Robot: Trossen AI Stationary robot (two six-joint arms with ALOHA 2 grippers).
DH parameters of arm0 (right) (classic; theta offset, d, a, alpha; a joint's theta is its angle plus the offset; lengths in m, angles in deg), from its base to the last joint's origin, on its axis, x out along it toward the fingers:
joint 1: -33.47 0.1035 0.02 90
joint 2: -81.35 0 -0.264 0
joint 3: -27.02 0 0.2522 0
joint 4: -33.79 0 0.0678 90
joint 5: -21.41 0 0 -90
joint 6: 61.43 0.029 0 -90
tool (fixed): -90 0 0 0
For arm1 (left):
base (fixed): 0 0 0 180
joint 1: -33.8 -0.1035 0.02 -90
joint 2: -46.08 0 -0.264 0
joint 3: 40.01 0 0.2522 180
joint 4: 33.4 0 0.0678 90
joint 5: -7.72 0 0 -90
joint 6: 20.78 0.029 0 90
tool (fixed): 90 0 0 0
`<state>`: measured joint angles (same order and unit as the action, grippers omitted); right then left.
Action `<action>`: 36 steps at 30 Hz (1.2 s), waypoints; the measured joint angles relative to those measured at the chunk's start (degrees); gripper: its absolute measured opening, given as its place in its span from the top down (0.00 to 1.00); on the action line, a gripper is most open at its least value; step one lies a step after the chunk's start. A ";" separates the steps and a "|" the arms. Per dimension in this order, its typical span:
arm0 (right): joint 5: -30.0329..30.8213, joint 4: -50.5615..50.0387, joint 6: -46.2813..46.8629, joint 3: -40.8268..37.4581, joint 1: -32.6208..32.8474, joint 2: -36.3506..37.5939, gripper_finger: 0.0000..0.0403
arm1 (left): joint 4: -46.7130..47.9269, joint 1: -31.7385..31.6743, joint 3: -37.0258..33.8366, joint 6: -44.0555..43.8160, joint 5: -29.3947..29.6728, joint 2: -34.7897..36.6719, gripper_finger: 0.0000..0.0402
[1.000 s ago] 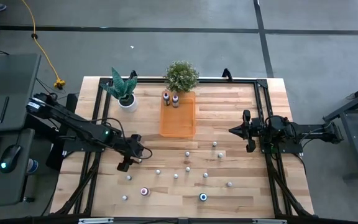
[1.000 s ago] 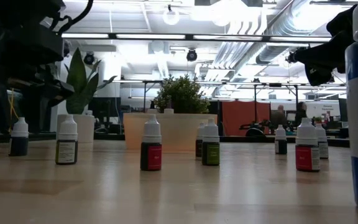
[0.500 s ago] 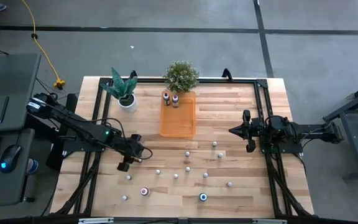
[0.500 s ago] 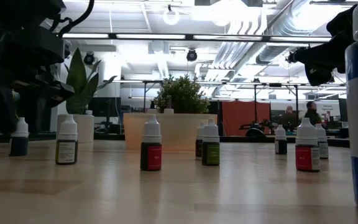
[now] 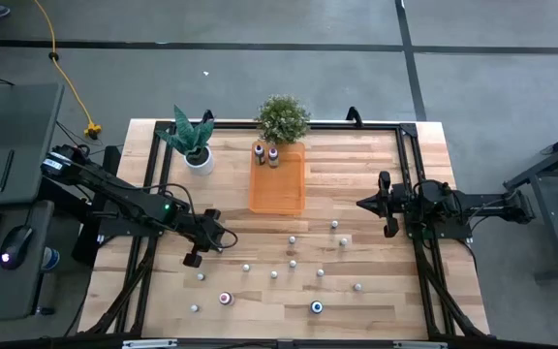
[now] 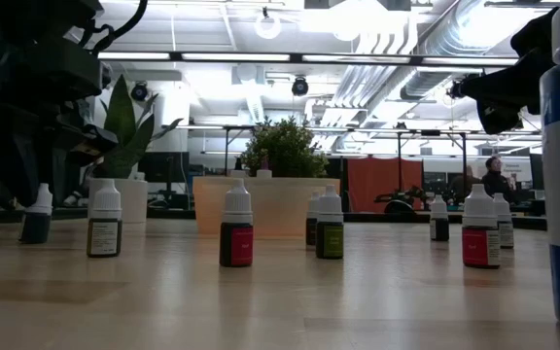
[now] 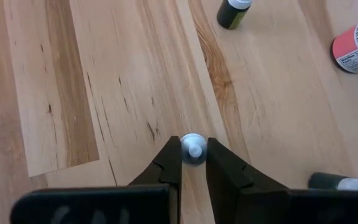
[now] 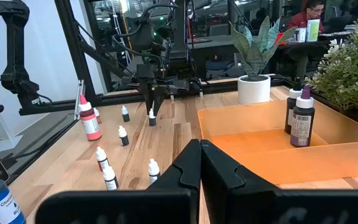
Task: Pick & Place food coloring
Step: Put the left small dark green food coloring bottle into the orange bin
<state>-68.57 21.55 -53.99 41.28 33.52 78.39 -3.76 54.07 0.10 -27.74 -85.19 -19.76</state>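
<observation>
Pinching a white-capped food coloring bottle [image 7: 192, 150] between its fingers, the left gripper [image 5: 196, 254] sits low over the table's [image 5: 376, 310] left-front area. Other bottles [image 5: 293, 263] stand scattered nearby; two stand in the orange tray [image 5: 279, 189]. Idle at the right edge, the right gripper [image 5: 385, 204] has its fingers pressed together, empty.

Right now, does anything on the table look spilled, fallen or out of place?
Nothing looks spilled or broken. Only one food coloring bottle stands out: the left gripper is shut on it, and in the low view it seems to lean slightly. The right gripper waits at the right side of the table.
</observation>
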 joint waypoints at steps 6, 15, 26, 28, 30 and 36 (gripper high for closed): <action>0.00 0.00 0.00 -0.01 0.00 0.00 1.00 | -1.42 0.00 0.06 -1.05 0.00 0.68 0.92; 0.00 -0.01 0.00 -0.01 -0.01 0.00 1.00 | 4.45 -0.02 6.70 1.15 0.94 3.35 0.93; 0.00 0.00 0.00 0.00 -0.01 0.00 1.00 | 20.35 -0.04 23.65 3.47 -1.55 4.70 0.92; 0.00 -0.01 0.00 -0.01 -0.01 0.00 1.00 | 22.77 -0.04 26.84 3.94 -2.84 4.70 0.91; 0.00 0.00 0.00 0.00 -0.01 0.00 1.00 | 25.00 -0.02 29.59 3.94 -3.89 4.70 0.91; 0.00 -0.01 0.00 0.00 -0.01 -0.01 1.00 | 28.54 -0.02 34.84 3.85 -9.14 4.70 0.92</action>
<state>-68.57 21.54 -53.99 41.28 33.51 78.39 24.78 54.05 34.94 -23.89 -94.34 -15.06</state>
